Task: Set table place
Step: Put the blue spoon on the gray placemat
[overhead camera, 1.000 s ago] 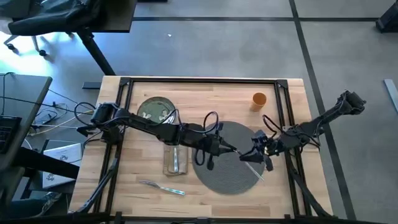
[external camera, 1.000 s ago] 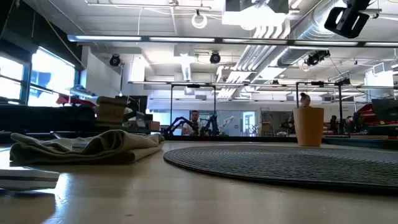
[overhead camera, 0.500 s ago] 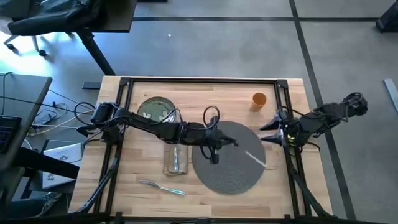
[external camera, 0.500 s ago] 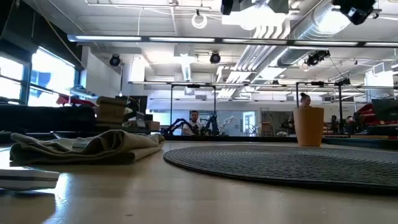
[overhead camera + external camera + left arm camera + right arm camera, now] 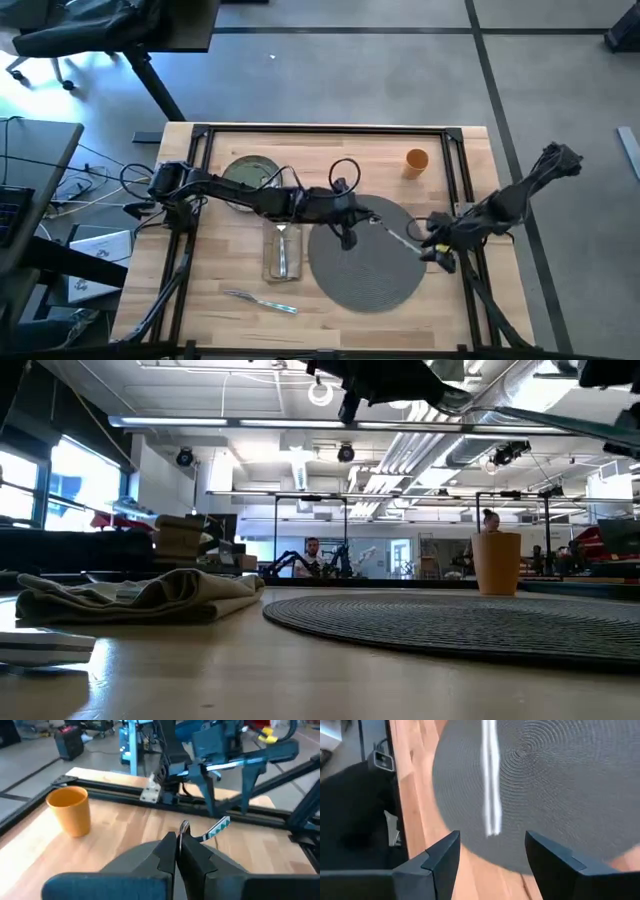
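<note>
The round grey mat (image 5: pixel 365 278) lies on the wooden table (image 5: pixel 225 270), right of centre. My left gripper (image 5: pixel 357 218) hangs over the mat's far left part, shut on a piece of cutlery (image 5: pixel 398 235) with a pale handle (image 5: pixel 218 827). My right gripper (image 5: pixel 433 247) is open at the cutlery's free end (image 5: pixel 492 827), which sits ahead of its fingers, apart from them. The green plate (image 5: pixel 248 176) rests at the far left. The beige napkin (image 5: pixel 283 256) lies before the plate with cutlery on it. The orange cup (image 5: pixel 416 161) stands far right. My left gripper pinches the cutlery's metal end (image 5: pixel 183 830) between its two shut fingers (image 5: pixel 167 851). The fingers reach in from the table's left, roughly level, and the piece runs on beyond them toward the right edge. It is lifted clear of the mat (image 5: pixel 560 417).
A fork (image 5: pixel 262 301) lies on the bare wood near the front left. Black rails (image 5: pixel 330 130) frame the table top. The low view shows the napkin (image 5: pixel 140 598) at left and the cup (image 5: pixel 496 563) behind the mat.
My right gripper drew back toward the table's right edge, then came in again to the cutlery's free end. My left gripper has shifted a little toward the far edge, carrying the cutlery with it.
</note>
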